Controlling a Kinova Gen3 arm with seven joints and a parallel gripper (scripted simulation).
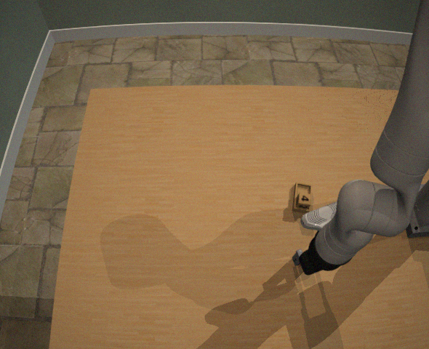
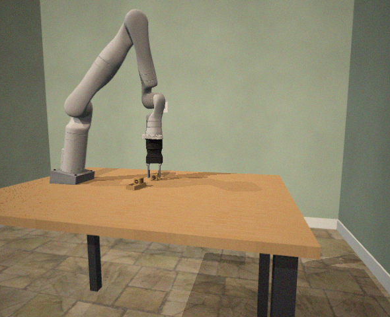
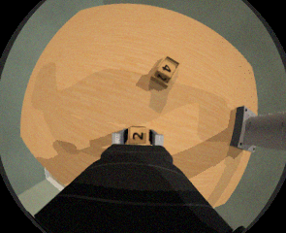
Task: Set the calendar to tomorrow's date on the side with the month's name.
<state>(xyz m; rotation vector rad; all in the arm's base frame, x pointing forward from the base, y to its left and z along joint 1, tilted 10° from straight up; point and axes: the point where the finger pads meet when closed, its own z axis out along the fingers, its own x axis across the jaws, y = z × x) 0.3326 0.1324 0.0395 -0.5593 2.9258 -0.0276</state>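
My gripper points straight down and is open, its fingers at both sides of a loose wooden cube on the table. Small gaps show beside the cube. The cube has a 2 on top and a 9 on the side facing the exterior camera. In the top view the arm hides it. The small wooden tray stands on the table. The other cube is in the tray's end nearer my gripper, with a 4 on top. The tray's other end is empty.
The robot's base stands on the table, to the right of the tray in the wrist view. The arm and its shadow cover much of the area around the gripper in the top view.
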